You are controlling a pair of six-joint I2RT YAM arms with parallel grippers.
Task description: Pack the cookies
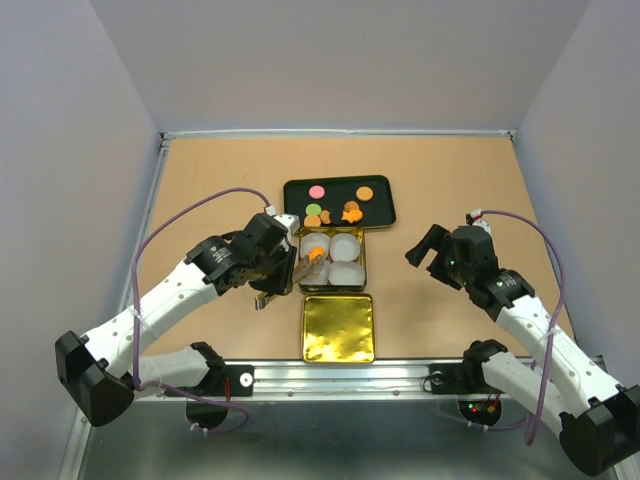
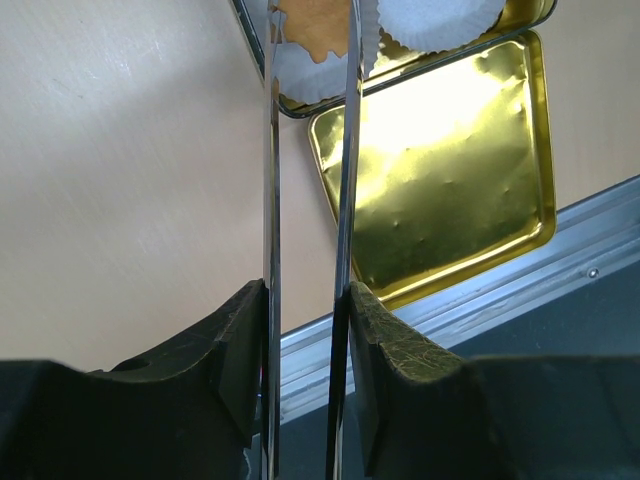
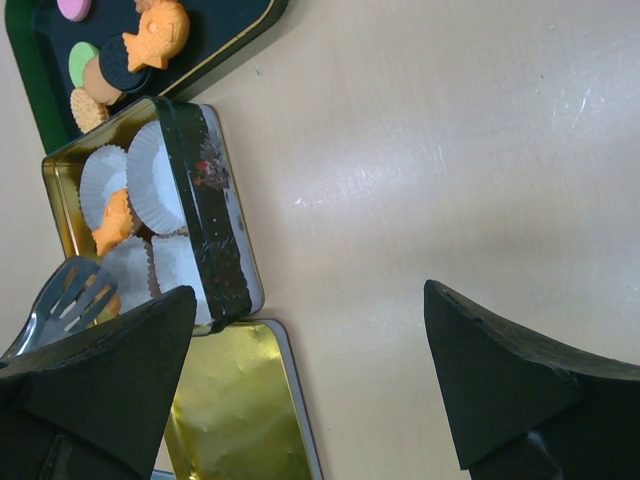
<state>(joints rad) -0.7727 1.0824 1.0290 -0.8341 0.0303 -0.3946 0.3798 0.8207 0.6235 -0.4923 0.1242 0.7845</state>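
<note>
The left claw (image 2: 310,345) is clamped on metal tongs (image 2: 271,200). The tong tips straddle an orange cookie (image 2: 312,30) at a paper cup (image 2: 310,80) inside the gold tin (image 1: 364,261). The right claw (image 3: 310,300) gapes empty above the worktop (image 3: 450,150). The other cookies (image 1: 350,211) lie on the black tray (image 1: 300,195).

Hazards:
- The tips may snag the pleated cup and drag it out.
- The cookie may land on the cup rim.
- The tongs may twist in the grip.

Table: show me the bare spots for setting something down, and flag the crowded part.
Bare table lies left of the tray, right of it, and between the tin and the open right pincer. The middle is crowded: tray, tin and lid stand in a row, with the left pincer holding tongs at the tin's left side.
</note>
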